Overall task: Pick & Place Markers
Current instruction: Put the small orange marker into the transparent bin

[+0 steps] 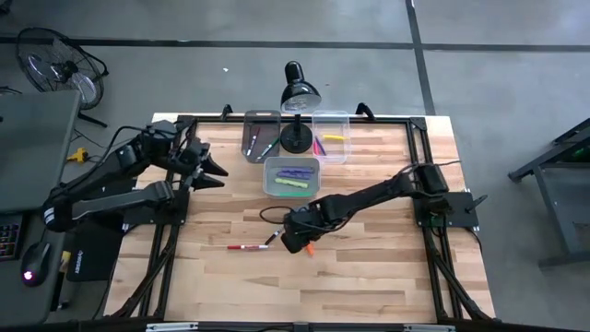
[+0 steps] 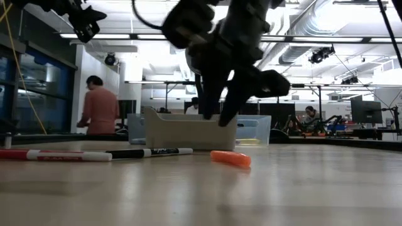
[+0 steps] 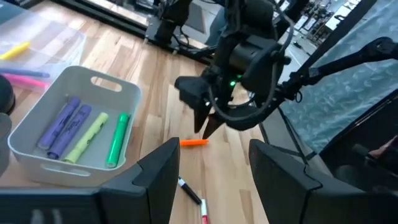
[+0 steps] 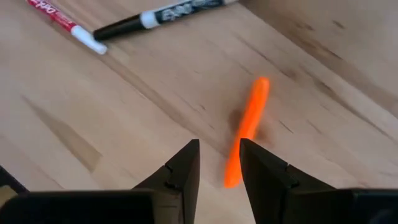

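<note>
An orange marker [image 1: 312,249] [image 4: 249,124] lies flat on the wooden table. My right gripper [image 1: 295,242] [image 4: 219,168] hovers just above it, fingers pointing down with a narrow gap and nothing between them; in the low view the fingertips [image 2: 220,116] stand clear above the marker [image 2: 230,158]. A red-and-white marker [image 1: 244,246] [image 4: 62,22] and a black-and-white marker [image 1: 274,238] [image 4: 161,15] lie to its left. Purple and green markers [image 3: 81,130] lie in the white bin [image 1: 268,177]. My left gripper [image 1: 214,169] [image 3: 211,174] waits open over the table's left side.
Two clear bins [image 1: 262,118] [image 1: 343,118] with a few markers sit at the far edge, on either side of a black desk lamp [image 1: 297,136]. The white bin stands just beyond my right gripper. Bare wood stretches toward the near edge. People are in the room behind.
</note>
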